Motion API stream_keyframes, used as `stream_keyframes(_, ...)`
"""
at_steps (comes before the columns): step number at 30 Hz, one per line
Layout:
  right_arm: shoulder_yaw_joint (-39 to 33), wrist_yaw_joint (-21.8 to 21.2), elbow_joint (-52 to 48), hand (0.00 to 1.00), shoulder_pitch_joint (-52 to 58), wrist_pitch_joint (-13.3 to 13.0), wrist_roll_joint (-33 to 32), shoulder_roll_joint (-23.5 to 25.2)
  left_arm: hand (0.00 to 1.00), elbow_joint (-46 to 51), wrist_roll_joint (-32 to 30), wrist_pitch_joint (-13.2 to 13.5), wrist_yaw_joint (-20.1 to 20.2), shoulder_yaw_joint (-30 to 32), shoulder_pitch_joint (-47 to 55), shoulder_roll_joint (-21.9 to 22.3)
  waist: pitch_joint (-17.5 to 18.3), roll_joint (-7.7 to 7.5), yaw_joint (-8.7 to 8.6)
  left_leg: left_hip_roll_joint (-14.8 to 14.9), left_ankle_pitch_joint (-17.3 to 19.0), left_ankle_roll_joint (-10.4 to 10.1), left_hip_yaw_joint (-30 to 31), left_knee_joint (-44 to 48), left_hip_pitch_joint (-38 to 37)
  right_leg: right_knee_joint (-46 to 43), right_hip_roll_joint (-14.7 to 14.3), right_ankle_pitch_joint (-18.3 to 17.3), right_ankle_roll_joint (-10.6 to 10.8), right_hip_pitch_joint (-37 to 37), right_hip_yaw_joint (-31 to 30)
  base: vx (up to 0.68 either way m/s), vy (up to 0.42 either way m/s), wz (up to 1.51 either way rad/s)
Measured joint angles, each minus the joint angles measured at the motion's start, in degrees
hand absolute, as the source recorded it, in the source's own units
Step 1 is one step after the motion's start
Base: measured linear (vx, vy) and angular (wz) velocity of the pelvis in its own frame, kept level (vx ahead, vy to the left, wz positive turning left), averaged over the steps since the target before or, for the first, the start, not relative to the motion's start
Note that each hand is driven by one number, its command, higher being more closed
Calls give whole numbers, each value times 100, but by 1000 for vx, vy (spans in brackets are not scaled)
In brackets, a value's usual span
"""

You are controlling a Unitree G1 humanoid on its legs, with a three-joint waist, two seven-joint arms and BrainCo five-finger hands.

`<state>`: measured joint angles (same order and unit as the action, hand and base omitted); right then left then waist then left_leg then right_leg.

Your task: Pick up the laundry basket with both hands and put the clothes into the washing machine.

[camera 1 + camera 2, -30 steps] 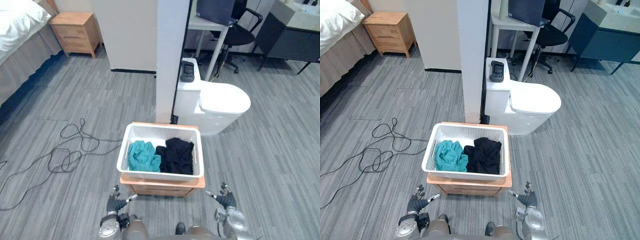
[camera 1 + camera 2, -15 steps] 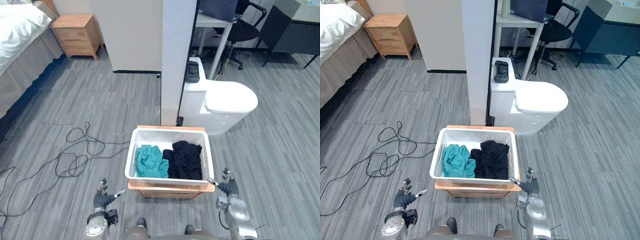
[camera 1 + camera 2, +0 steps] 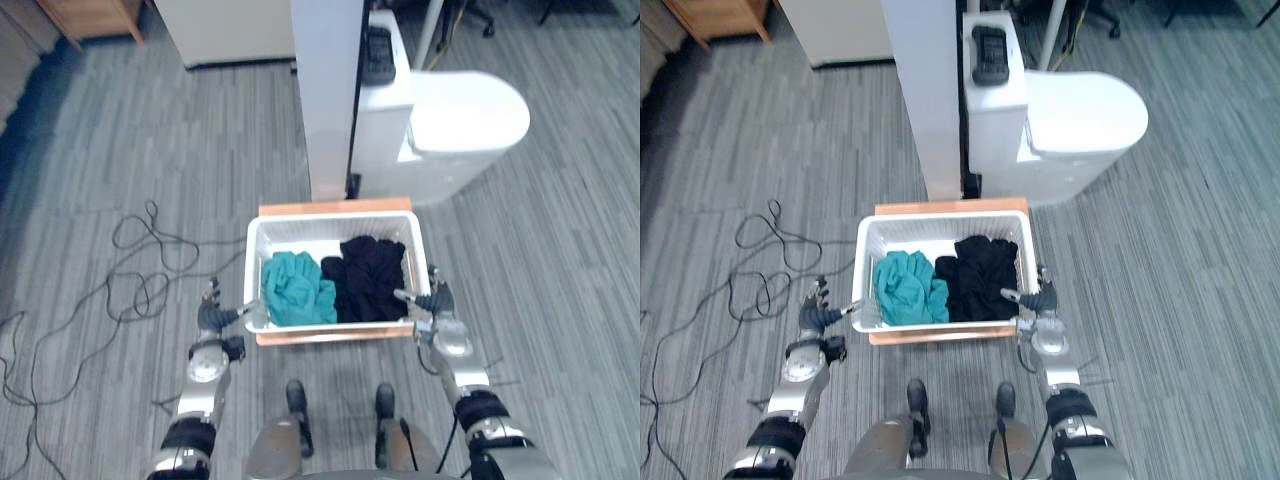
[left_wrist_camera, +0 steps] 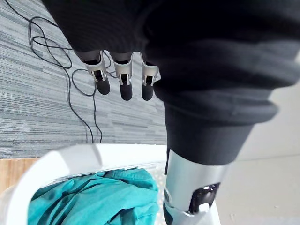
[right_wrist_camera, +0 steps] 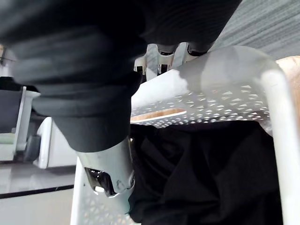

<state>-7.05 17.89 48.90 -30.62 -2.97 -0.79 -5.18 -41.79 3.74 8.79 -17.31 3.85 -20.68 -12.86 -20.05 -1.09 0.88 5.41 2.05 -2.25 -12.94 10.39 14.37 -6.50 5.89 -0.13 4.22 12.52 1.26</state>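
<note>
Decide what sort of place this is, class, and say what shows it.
Probably a home-style room, perhaps a mock flat: a basket of clothes on a wooden stand, a white toilet-like unit, and grey plank flooring.

Clothes (image 3: 368,278) in laundry basket (image 3: 330,219) on stand (image 3: 335,208), left hand (image 3: 212,318) and right hand (image 3: 438,303) beside, toilet (image 3: 455,120) behind.

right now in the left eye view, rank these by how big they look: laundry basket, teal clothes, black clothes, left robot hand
1. laundry basket
2. black clothes, only slightly bigger than the next, a close call
3. teal clothes
4. left robot hand, clearly the smallest
</note>
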Motion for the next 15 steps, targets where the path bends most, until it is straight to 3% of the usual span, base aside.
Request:
stream_keyframes(6,-88,210,666,0,-725,276,197,64,0,-732,-249,-193,-183,-478,-592,70,-287,-4,1,73,37,52,-26,258,295,-119,-66,100,11,294,-97,-132,6,-11)
stream_keyframes(7,-81,213,665,100,-776,316,197,124,100,-756,-287,-198,-262,-493,-596,113,-296,-7,-11,77,37,52,-46,262,329,-122,-70,119,14,344,-121,-73,0,-11)
stream_keyframes(15,231,202,616,100,-812,292,186,100,100,-822,-698,-220,-296,-556,-767,-42,-370,-43,-12,97,41,60,-45,347,402,-118,-81,139,20,383,-132,-11,0,-2)
